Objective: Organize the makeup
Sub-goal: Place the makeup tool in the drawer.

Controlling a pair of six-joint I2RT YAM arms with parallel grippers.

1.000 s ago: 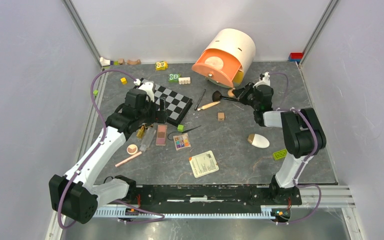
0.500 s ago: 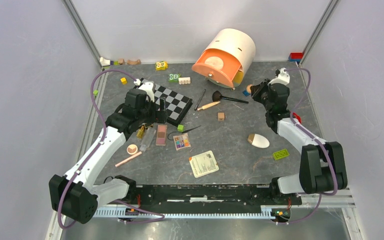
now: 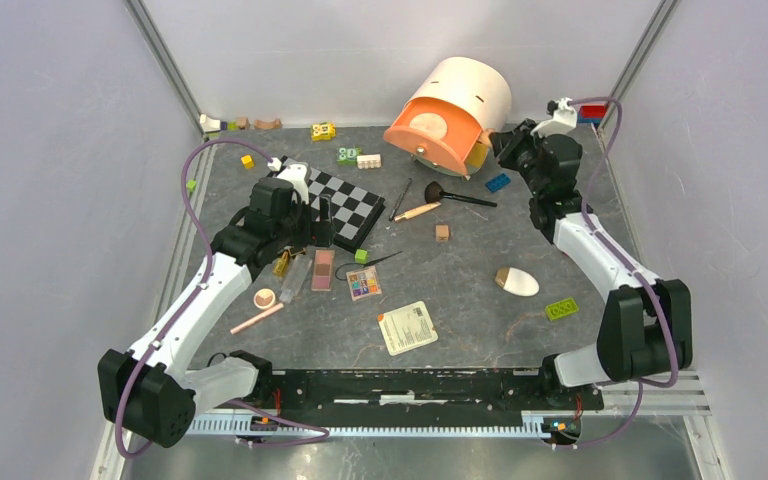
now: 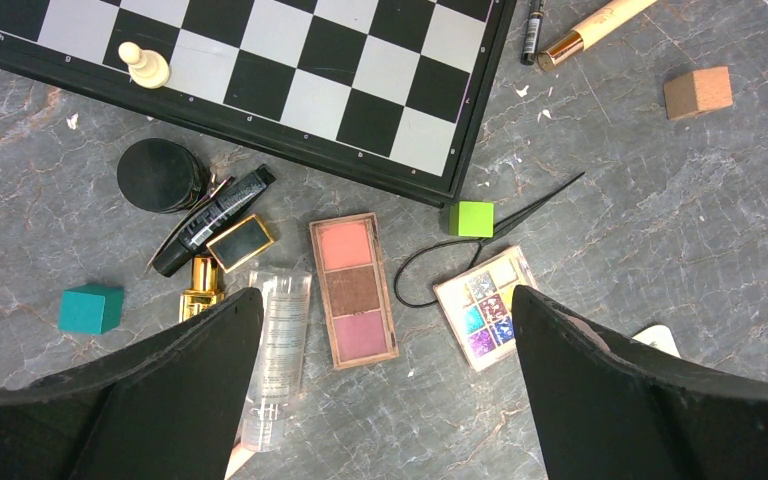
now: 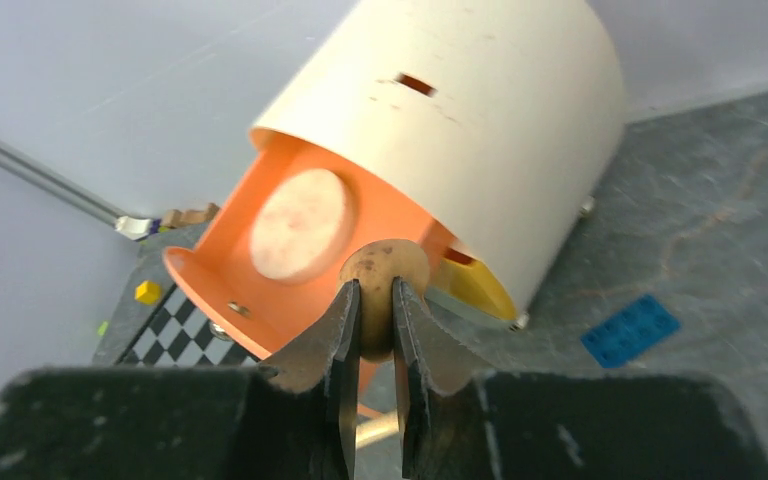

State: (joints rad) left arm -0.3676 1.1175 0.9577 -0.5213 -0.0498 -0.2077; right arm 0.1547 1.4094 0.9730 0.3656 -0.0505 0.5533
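My right gripper (image 3: 501, 147) is lifted at the back right, in front of the mouth of the tipped cream-and-orange drum (image 3: 450, 115). It is shut (image 5: 372, 292) on a small round tan sponge (image 5: 384, 268). My left gripper (image 3: 310, 222) hangs open (image 4: 385, 300) over a makeup cluster: pink palette (image 4: 353, 290), multicolour palette (image 4: 485, 305), clear tube (image 4: 275, 350), black mascara (image 4: 215, 215), black jar (image 4: 160, 175). The peach compact (image 3: 264, 298) and pink pencil (image 3: 257, 318) lie nearer the left arm. Two brushes (image 3: 457, 194) lie mid-table. The white egg sponge (image 3: 517, 281) rests at right.
A chessboard (image 4: 260, 60) with one pawn lies just beyond the cluster. Green (image 4: 471, 218) and teal (image 4: 90, 308) cubes sit among the makeup. A blue brick (image 3: 498, 182), green brick (image 3: 560, 309), wooden cube (image 3: 442, 232) and printed card (image 3: 407, 327) are scattered around.
My right arm has swung from the brushes out to the right and back, carrying the tan sponge up in front of the drum's mouth. The left arm has not moved.
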